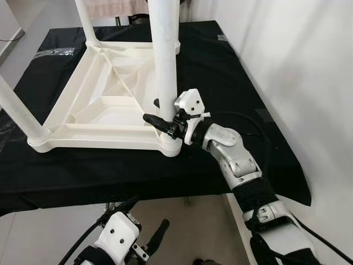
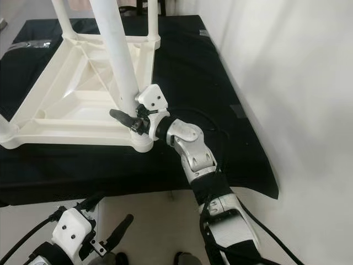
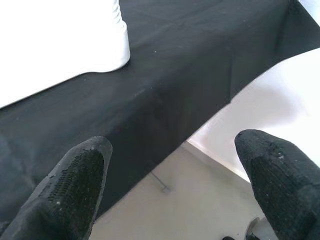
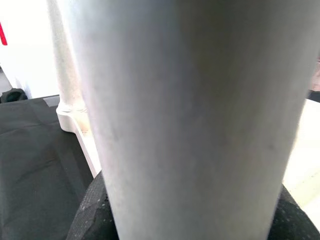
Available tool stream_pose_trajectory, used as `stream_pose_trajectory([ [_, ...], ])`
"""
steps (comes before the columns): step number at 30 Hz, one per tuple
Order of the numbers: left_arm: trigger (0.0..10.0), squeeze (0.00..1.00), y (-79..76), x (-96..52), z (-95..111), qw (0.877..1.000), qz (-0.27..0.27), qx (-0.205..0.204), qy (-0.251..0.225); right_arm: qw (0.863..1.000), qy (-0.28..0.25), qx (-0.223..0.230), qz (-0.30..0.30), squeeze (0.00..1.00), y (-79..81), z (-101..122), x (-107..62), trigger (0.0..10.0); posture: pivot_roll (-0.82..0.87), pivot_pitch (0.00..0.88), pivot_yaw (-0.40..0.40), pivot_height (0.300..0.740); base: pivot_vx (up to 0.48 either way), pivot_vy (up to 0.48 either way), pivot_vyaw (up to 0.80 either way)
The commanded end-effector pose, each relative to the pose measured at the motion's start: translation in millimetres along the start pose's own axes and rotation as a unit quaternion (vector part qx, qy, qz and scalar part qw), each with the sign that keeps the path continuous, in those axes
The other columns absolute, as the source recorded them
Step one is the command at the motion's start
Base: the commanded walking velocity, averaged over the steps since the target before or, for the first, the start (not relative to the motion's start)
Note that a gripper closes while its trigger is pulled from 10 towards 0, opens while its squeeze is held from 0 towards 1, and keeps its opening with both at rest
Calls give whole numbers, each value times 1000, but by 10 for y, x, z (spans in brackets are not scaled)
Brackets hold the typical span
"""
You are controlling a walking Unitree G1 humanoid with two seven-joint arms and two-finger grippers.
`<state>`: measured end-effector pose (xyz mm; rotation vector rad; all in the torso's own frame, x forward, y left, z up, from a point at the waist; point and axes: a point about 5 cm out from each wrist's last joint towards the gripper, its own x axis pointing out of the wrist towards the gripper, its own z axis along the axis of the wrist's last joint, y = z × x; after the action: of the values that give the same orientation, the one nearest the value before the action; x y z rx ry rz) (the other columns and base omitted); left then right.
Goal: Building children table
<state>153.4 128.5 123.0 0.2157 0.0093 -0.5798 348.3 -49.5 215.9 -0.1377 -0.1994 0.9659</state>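
Right arm [image 1: 234,157]: silver jointed shell, black fabric cuff behind, black cable alongside. White wrist housing behind black-fingered right gripper [image 1: 157,113]; left gripper [image 3: 170,185] fingers textured.

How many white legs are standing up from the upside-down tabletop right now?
4 visible: near-right leg, which the right gripper grips; near-left leg; far-left leg; far-right leg.

White table frame [image 1: 105,105] and its leg [image 1: 165,61]: smooth matt plastic. Black cloth [image 1: 231,83]: matt woven fabric, creased. Left gripper [image 3: 170,195] fingertips [image 3: 75,185]: black, rough textured rubber. Right arm [image 1: 237,160]: glossy silver shell.
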Motion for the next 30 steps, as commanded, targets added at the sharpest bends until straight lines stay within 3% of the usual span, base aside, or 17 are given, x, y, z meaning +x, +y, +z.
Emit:
stream_pose_trajectory([
  [1,10000,0,-7,-16,-55,1000,-2,-7,11,994,64,89,1,0,69,-397,-114,10000,42,206,-35,740,0,0,0],
  [6,10000,0,0,-2,-63,1000,0,-6,11,996,44,56,59,0,141,-341,-156,10000,42,201,-34,740,0,0,0],
  [8,10000,0,7,4,-69,1000,0,-6,11,989,26,15,145,0,256,-273,-251,10000,41,200,-34,740,0,0,0],
  [10,10000,0,12,12,-77,1000,-1,-7,12,982,17,-7,188,0,300,-229,-305,10000,41,195,-32,740,0,0,0],
  [17,10000,0,36,39,-104,1000,-3,-6,14,976,4,-63,210,0,274,-134,-322,10000,37,182,-31,740,0,0,0],
  [23,10000,0,98,100,-158,1000,5,-3,18,985,-114,-1,133,0,158,158,-218,10000,33,148,-30,740,0,0,0],
  [27,10000,0,143,126,-183,1000,18,-6,21,984,-148,30,98,0,122,196,-200,10000,30,138,-28,740,0,0,0],
  [30,10000,0,233,181,-228,999,41,-7,26,976,-183,113,42,0,92,187,-167,10000,23,112,-24,740,0,0,0],
])
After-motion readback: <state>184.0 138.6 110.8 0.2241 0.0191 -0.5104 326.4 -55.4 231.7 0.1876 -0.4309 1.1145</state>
